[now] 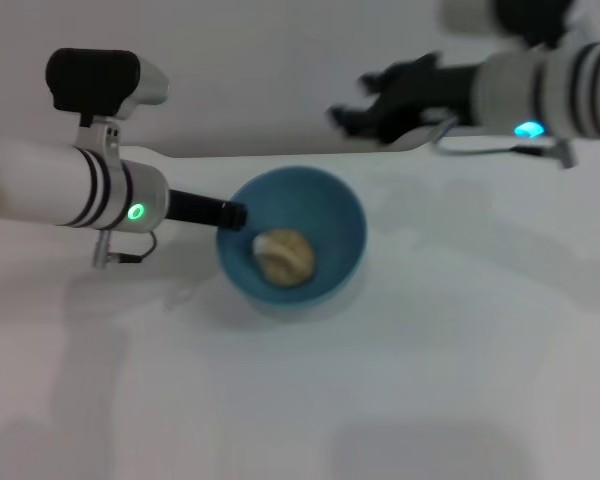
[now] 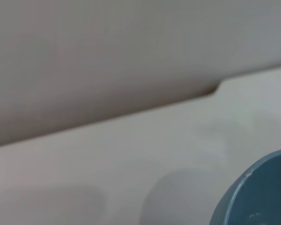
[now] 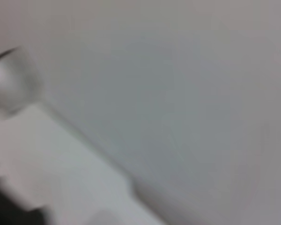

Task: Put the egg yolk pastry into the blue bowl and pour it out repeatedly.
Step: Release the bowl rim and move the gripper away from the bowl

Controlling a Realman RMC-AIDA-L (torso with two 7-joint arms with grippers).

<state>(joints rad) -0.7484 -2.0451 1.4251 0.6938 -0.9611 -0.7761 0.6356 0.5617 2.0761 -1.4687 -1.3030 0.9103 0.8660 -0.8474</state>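
The blue bowl point(image 1: 315, 215) is tilted at the middle of the white table, its opening facing me. The egg yolk pastry point(image 1: 283, 256), a pale tan lump, lies inside against the lower wall. My left gripper point(image 1: 232, 215) is shut on the bowl's left rim and holds it tilted. The bowl's rim also shows in the left wrist view point(image 2: 253, 197). My right gripper point(image 1: 352, 112) is open and empty, held above the table's far edge behind the bowl. The right wrist view shows blurred wall and table and parts of the robot.
The white table point(image 1: 380, 400) spreads in front of and right of the bowl. Its far edge point(image 1: 280, 153) meets a plain wall. A cable point(image 1: 130, 255) hangs under my left wrist.
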